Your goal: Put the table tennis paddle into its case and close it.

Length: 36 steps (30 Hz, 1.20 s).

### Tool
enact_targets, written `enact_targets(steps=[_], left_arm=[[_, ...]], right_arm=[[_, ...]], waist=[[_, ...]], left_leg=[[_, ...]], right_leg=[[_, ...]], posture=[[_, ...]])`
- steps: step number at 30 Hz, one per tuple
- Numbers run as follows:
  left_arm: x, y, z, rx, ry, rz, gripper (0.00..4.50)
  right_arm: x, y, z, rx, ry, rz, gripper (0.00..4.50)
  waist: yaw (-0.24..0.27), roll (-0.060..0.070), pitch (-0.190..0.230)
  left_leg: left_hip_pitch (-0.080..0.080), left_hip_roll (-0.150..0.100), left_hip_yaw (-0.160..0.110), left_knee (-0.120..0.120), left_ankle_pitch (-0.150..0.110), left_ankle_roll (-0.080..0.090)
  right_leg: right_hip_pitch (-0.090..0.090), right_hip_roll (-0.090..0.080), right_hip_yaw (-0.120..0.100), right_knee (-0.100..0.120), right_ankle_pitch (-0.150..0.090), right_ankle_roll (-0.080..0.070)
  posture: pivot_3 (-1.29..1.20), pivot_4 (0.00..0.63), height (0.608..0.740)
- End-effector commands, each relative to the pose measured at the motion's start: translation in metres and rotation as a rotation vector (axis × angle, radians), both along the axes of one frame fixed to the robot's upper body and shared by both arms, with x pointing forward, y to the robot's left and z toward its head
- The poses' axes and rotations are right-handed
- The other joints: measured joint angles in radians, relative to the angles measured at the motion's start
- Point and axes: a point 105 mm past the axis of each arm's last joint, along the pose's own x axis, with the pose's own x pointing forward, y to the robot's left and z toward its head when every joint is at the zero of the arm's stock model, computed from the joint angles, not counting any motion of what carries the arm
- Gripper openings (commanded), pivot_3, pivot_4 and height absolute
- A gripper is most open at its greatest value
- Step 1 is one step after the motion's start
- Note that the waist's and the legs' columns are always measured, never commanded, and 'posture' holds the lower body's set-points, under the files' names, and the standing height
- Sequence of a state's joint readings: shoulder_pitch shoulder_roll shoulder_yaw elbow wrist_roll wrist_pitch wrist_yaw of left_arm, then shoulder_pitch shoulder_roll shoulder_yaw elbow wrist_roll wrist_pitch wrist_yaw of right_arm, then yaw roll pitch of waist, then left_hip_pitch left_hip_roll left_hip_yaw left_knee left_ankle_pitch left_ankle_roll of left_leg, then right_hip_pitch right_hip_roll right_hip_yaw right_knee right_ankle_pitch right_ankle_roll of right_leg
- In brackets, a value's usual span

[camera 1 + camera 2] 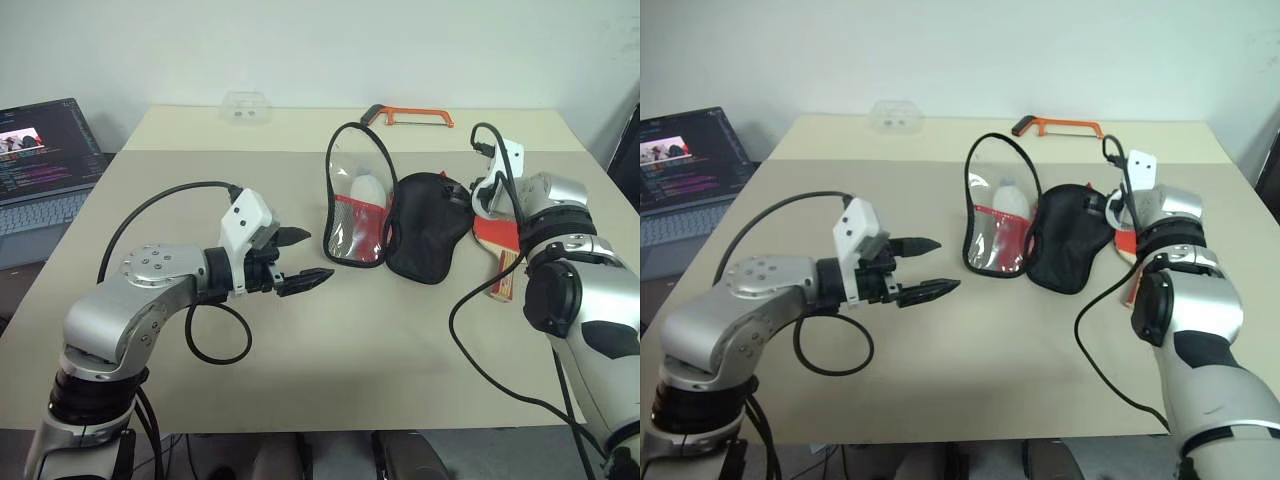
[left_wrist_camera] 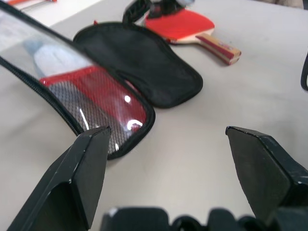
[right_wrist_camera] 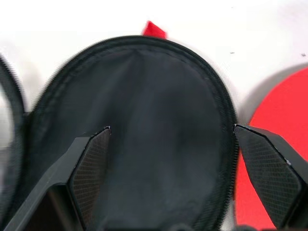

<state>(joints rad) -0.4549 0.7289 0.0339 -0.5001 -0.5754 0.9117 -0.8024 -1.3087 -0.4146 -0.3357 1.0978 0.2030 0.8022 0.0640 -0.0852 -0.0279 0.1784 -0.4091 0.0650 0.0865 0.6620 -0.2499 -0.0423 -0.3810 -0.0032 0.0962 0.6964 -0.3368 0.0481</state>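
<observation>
The left tool (image 1: 300, 258), two black fingers spread wide and holding nothing, hovers over the beige bench (image 1: 300, 370) with its tips aimed toward three o'clock at the case (image 1: 395, 215), near but apart from it. That case, a paddle-shaped black fabric zip pouch, lies unzipped and splayed in two halves: the clear-windowed half with red pocket and black mesh stands up on edge nearest the left tool, the black fabric half lies flat beside it. The right tool (image 3: 168, 178), fingers likewise spread and empty, hangs just above the black half. At three o'clock of the case, the round red rubber-faced table tennis paddle (image 2: 185, 24) with light wooden handle lies flat on the bench, outside the case. An orange hacksaw (image 1: 410, 116) rests at twelve o'clock, well apart; an open laptop (image 1: 40, 160) sits at nine o'clock.
</observation>
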Motion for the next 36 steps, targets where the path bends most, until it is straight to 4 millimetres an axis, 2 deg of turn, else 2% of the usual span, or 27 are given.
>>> enact_targets(steps=[1, 5, 8, 19, 27, 36], left_arm=[[-0.008, -0.001, 0.011, -0.005, -0.036, -0.055, 4.15], [-0.010, 0.000, 0.020, -0.027, -0.051, -0.093, 4.15], [-0.013, 0.000, 0.024, -0.036, -0.053, -0.124, 4.15], [-0.008, 0.010, 0.027, -0.003, -0.057, -0.112, 4.15], [-0.010, 0.004, 0.021, 0.001, -0.047, -0.127, 4.15], [-0.011, 0.005, 0.018, 0.010, -0.046, -0.110, 4.15]], right_arm=[[-0.005, -0.005, 0.012, 0.020, -0.016, -0.016, 4.50], [-0.016, -0.012, 0.012, 0.040, -0.001, -0.045, 4.50], [-0.027, -0.010, 0.011, 0.065, 0.019, -0.033, 4.50], [-0.052, -0.005, -0.007, 0.111, 0.085, -0.046, 4.50], [-0.051, -0.003, -0.021, 0.166, 0.108, -0.092, 4.50], [-0.048, 0.012, -0.019, 0.212, 0.123, -0.061, 4.50]], waist=[[0.001, 0.000, 0.000], [0.002, 0.000, 0.000], [0.004, 0.000, 0.000], [0.002, 0.000, 0.000], [0.002, 0.000, 0.000], [0.000, 0.000, 0.000]], left_leg=[[0.000, 0.000, 0.000, 0.000, 0.000, 0.000], [-0.003, 0.000, -0.002, 0.000, 0.000, 0.000], [-0.008, 0.000, -0.002, 0.001, 0.000, 0.000], [-0.008, 0.000, -0.001, 0.000, 0.000, 0.000], [-0.008, -0.001, -0.001, 0.000, 0.000, 0.000], [-0.008, 0.000, -0.001, 0.000, 0.000, 0.000]], right_leg=[[0.000, 0.000, 0.000, 0.000, 0.000, 0.000], [-0.002, 0.000, 0.000, 0.000, 0.000, 0.000], [-0.007, 0.000, -0.001, 0.001, 0.000, 0.000], [-0.008, 0.000, 0.000, 0.001, 0.000, 0.000], [-0.008, 0.000, 0.000, 0.001, 0.000, 0.000], [-0.008, 0.001, 0.000, 0.001, 0.000, 0.000]], posture=[[0.00, 0.150, 0.740], [0.00, 0.150, 0.740], [0.00, 0.150, 0.740], [0.00, 0.150, 0.740], [0.00, 0.150, 0.740], [0.00, 0.150, 0.740]])
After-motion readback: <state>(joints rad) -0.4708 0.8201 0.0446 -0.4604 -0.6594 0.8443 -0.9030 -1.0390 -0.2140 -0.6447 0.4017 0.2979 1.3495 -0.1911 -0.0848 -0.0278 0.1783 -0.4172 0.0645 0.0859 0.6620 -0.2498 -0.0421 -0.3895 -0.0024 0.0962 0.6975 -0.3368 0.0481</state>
